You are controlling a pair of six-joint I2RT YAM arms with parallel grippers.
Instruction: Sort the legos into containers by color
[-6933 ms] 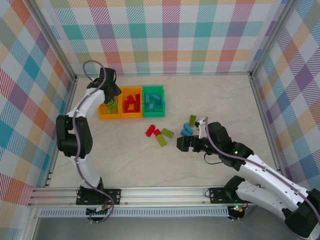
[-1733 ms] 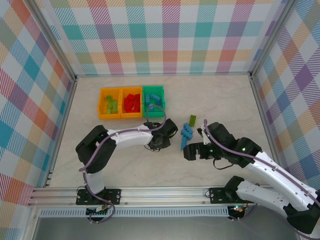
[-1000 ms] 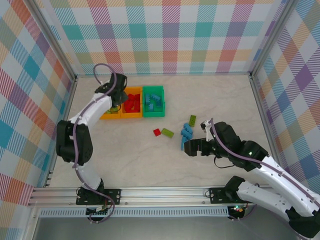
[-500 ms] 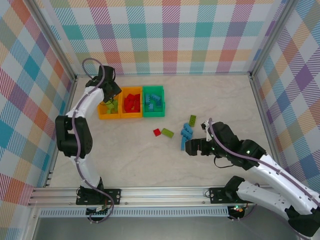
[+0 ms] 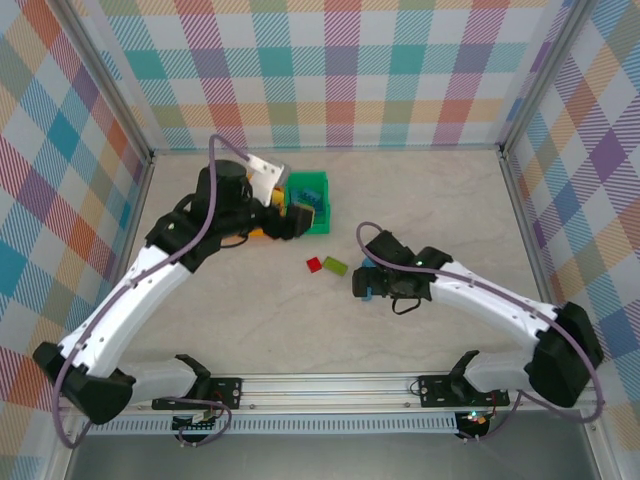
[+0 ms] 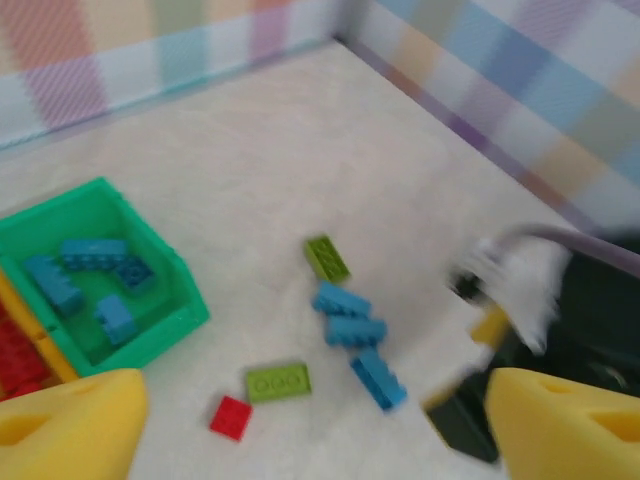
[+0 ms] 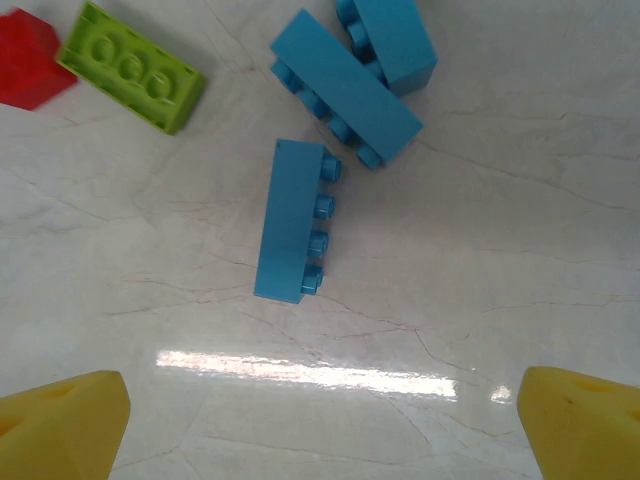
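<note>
Bright, even light; left wrist view blurred (glare on table (image 7: pixel 300 372) in right wrist view).

A pale, marble-veined tabletop (image 5: pixel 440 200) is being enclosed on three sides by panels of pastel plaid: a back wall (image 5: pixel 330 70), a left wall (image 5: pixel 50 200) and a right wall (image 5: pixel 600 160). The back corners are being marked by slanting metal posts (image 5: pixel 105 80), and the near edge is being bordered by a ribbed aluminium rail (image 5: pixel 330 385). In the left wrist view the plaid is being rendered soft and blurred. In the right wrist view a bright streak of glare (image 7: pixel 300 372) is being reflected off the surface, which is being crossed by fine veins.
</note>
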